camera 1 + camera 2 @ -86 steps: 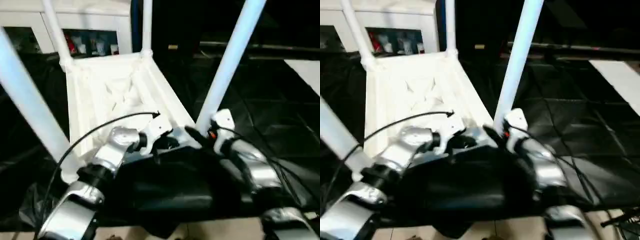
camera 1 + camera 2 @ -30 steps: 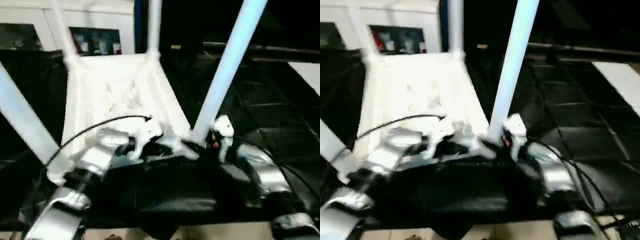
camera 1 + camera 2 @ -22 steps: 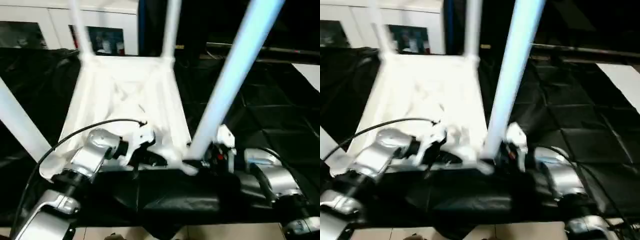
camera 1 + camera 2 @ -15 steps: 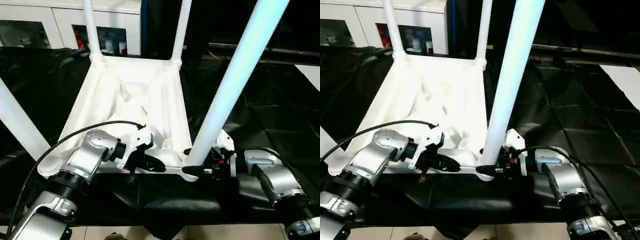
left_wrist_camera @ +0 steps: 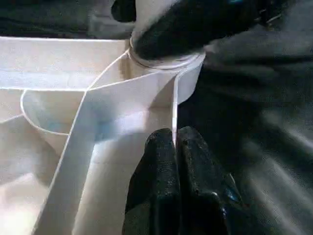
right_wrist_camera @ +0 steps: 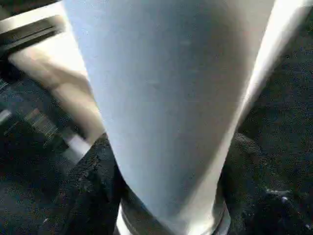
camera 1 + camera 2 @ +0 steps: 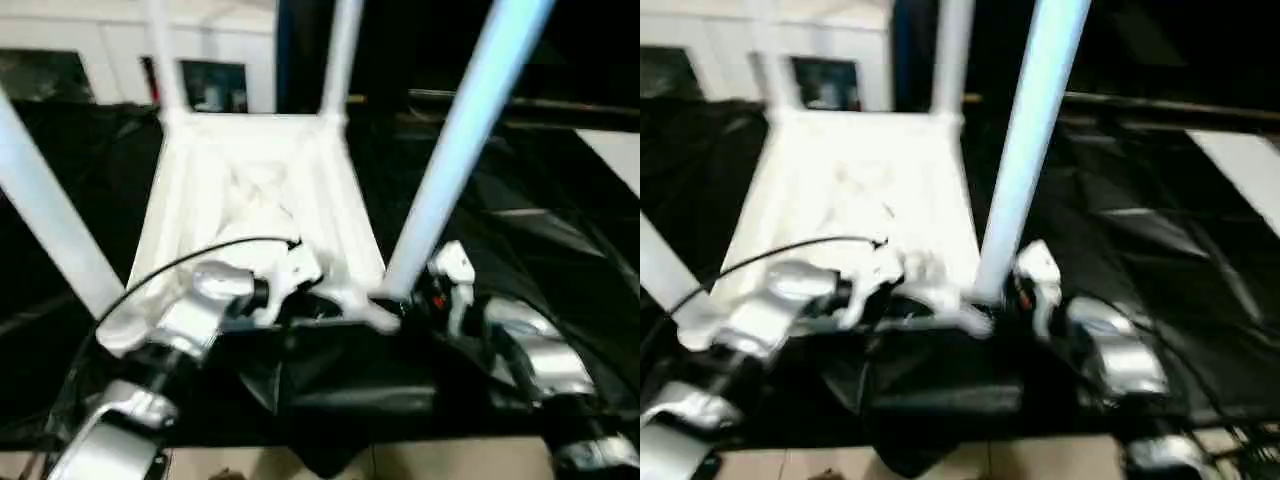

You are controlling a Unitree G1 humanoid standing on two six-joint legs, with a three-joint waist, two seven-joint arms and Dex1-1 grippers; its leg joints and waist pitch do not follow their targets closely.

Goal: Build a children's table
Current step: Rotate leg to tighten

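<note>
Table leg [image 6: 171, 98] between right pincer [image 6: 166, 186] fingers

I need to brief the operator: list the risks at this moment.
1. The left gripper pinches only the thin rim of the white plastic ribbed tabletop; it could slip off.
2. The right gripper fingers straddle the base of the near white tubular leg; a sideways pull might lever that leg out of its round corner socket.

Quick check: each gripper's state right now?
Left gripper: shut on the tabletop rim.
Right gripper: shut on the near right leg.
</note>
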